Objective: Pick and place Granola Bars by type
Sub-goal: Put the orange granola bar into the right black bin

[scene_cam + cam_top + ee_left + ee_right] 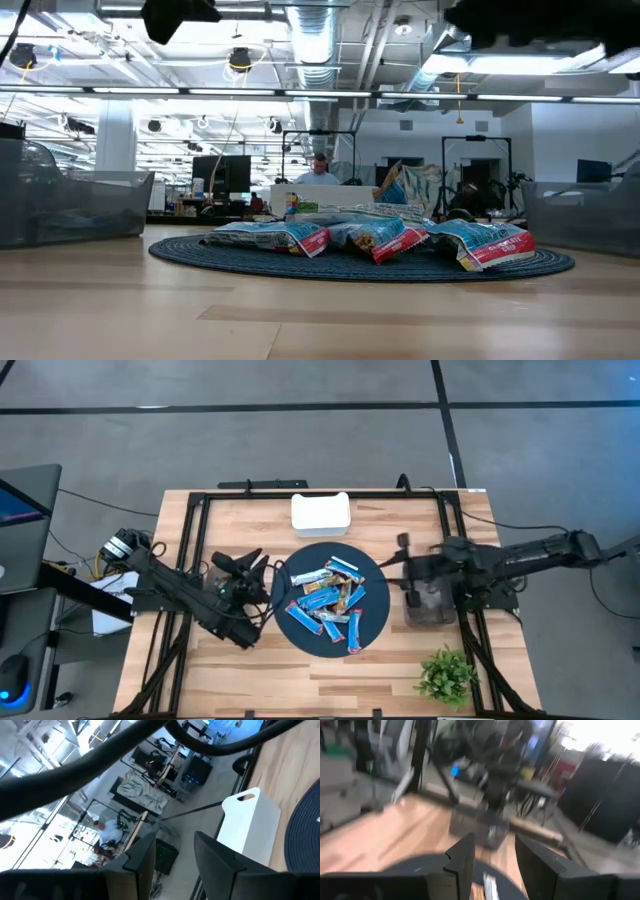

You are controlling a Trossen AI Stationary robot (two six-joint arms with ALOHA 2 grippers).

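Observation:
Several granola bars (332, 598) lie in a loose pile on a round dark blue mat (372, 622) at the table's middle. Most are shiny blue, some with red ends, and one or two are tan. The low view shows the bars (380, 238) lying flat on the mat (200, 252). My left gripper (262, 564) hovers open just left of the mat, above the table. My right gripper (392, 564) hovers open at the mat's right edge. Both wrist views show open fingers, the left gripper (172, 862) and the right gripper (492, 857), with nothing between them.
A white container (320, 514) stands at the far side behind the mat. A clear bin (430, 606) sits right of the mat under my right arm. A small green plant (447, 674) stands near the near right corner. Bare wood lies at the table's near side.

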